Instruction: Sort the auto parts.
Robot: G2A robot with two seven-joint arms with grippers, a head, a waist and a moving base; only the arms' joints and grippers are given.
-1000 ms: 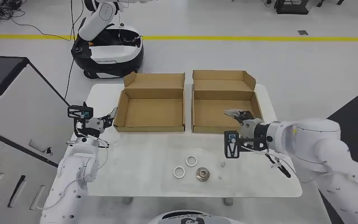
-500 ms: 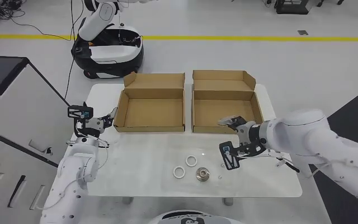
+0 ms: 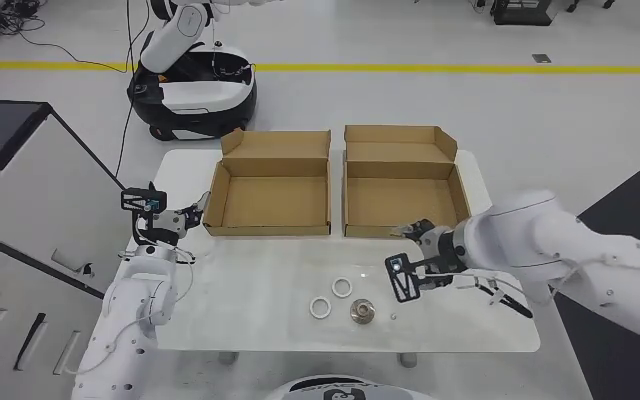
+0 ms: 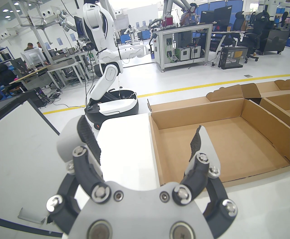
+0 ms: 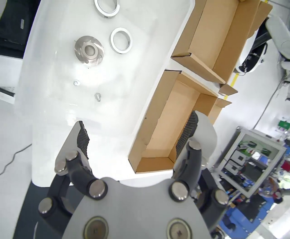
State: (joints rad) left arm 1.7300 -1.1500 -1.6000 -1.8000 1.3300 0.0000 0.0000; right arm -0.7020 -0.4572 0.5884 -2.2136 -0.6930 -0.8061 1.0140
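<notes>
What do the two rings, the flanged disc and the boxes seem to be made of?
Two pale rings: probably metal, satin sheen. Round grey flanged disc: likely steel, brushed, with bright glints. Two open brown boxes: matte cardboard, by folded flaps and raw edges.

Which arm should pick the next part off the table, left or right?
Right, likely. The right pincer, open, hangs close to the flanged hub and rings; the left pincer, also open, sits beside the left box, farther off.
</notes>
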